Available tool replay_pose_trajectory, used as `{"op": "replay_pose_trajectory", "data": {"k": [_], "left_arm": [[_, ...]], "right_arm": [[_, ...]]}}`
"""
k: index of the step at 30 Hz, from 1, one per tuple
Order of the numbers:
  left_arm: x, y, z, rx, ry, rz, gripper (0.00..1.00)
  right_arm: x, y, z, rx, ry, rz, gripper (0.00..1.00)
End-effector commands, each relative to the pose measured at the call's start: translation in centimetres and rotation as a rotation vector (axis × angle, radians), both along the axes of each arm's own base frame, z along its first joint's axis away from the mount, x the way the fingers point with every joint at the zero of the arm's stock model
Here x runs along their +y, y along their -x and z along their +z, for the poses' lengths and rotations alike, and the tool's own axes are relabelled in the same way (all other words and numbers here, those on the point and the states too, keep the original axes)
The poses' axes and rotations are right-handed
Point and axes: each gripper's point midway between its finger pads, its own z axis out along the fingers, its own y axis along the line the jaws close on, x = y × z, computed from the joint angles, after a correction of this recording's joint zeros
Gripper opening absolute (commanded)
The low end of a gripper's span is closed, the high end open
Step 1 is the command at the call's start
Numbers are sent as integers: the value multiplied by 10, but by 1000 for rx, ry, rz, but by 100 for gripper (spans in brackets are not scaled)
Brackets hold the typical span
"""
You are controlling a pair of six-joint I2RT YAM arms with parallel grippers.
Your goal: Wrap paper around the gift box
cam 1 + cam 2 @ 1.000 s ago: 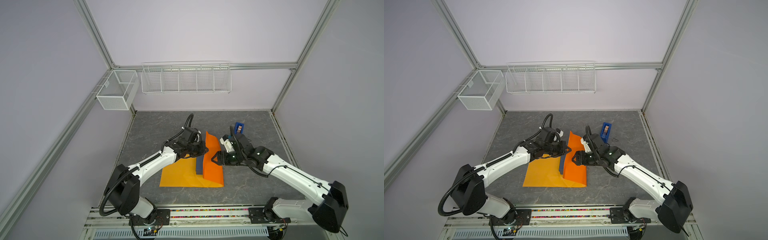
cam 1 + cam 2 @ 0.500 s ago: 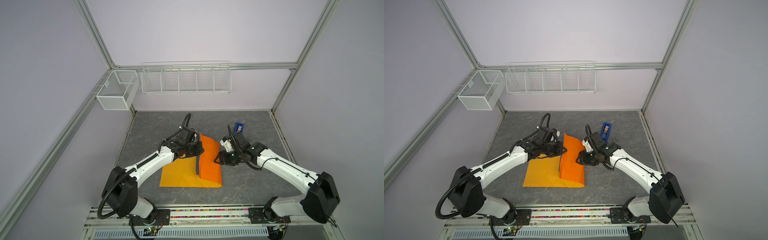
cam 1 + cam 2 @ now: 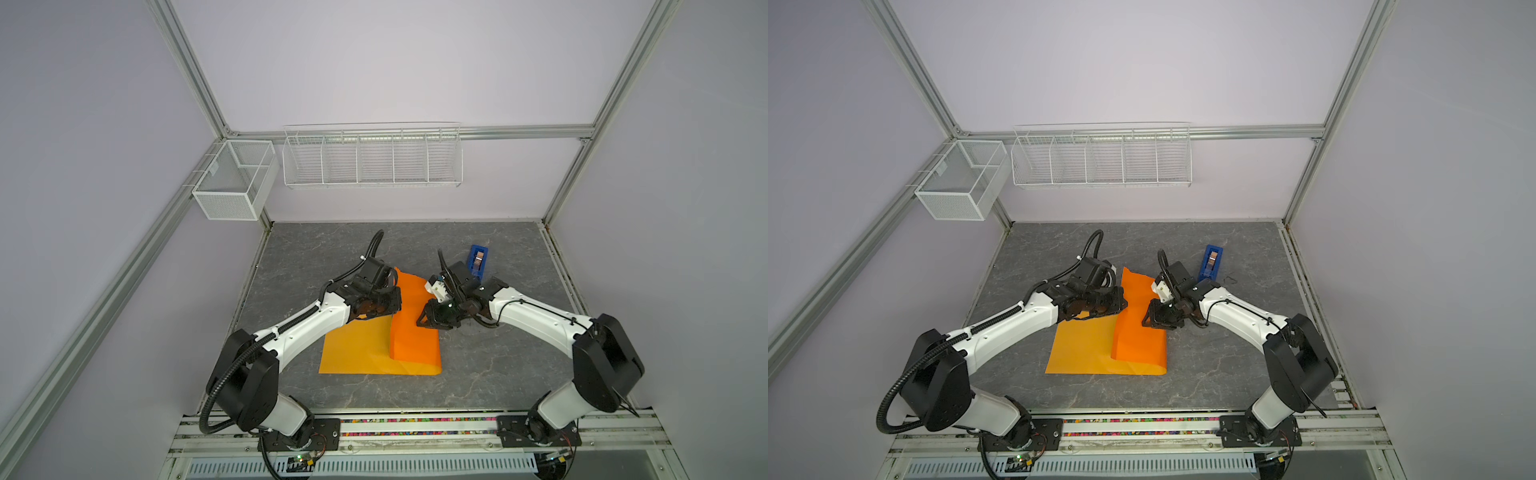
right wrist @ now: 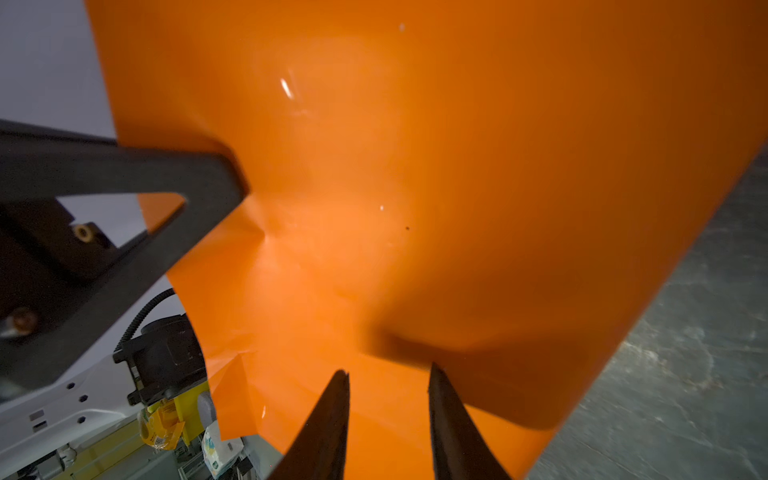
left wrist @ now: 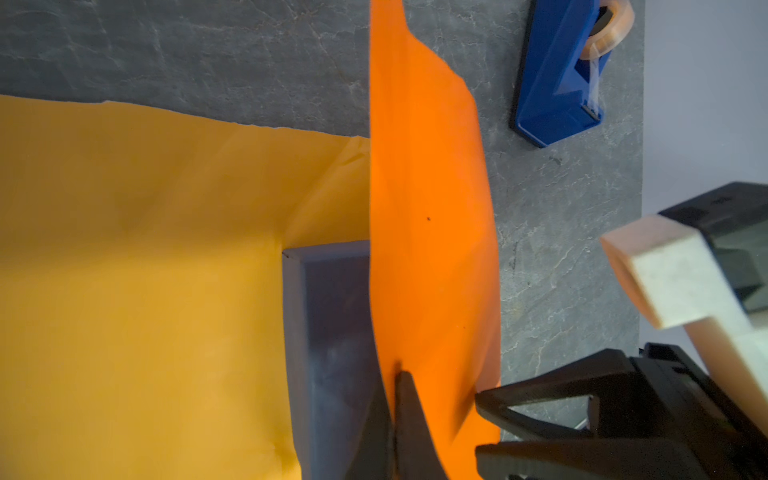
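The orange paper (image 3: 357, 349) (image 3: 1084, 349) lies on the grey table, its right part lifted into a standing flap that curves over the gift box. The navy gift box (image 5: 328, 332) shows only in the left wrist view, under the flap; in both top views it is hidden. My left gripper (image 3: 392, 307) (image 3: 1121, 305) (image 5: 395, 374) is shut on the flap's edge. On the flap's outer side, my right gripper (image 3: 422, 322) (image 3: 1147, 322) (image 4: 388, 370) is open, its narrow gap facing the paper (image 4: 457, 166) with nothing between the fingers.
A bright blue tape dispenser (image 3: 478, 262) (image 3: 1211, 262) (image 5: 557, 79) stands just behind the right arm. A long wire basket (image 3: 372, 158) hangs on the back wall and a small mesh one (image 3: 232, 183) on the left wall.
The left gripper has pulled the flap further left over the box, which no longer shows in the top views. The right gripper has narrowed its jaws and stayed at the flap's outer side.
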Motion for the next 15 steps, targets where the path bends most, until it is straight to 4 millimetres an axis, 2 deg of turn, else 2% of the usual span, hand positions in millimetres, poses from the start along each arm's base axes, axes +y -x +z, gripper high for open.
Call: {"op": "replay_pose_trajectory", "data": {"k": [1, 4, 7, 11, 15], "left_arm": [[11, -1, -18, 12, -58, 13, 1], [16, -2, -24, 23, -56, 30, 7], [24, -3, -22, 23, -44, 50, 15], [39, -4, -11, 11, -15, 86, 40], [34, 4, -4, 28, 73, 40, 54]], "right_arm": [[4, -1, -5, 13, -6, 12, 35], [3, 1, -15, 35, 14, 18, 34], [0, 3, -20, 48, 32, 19, 34], [-1, 4, -19, 52, 30, 19, 34], [-1, 5, -18, 51, 32, 21, 34]]}}
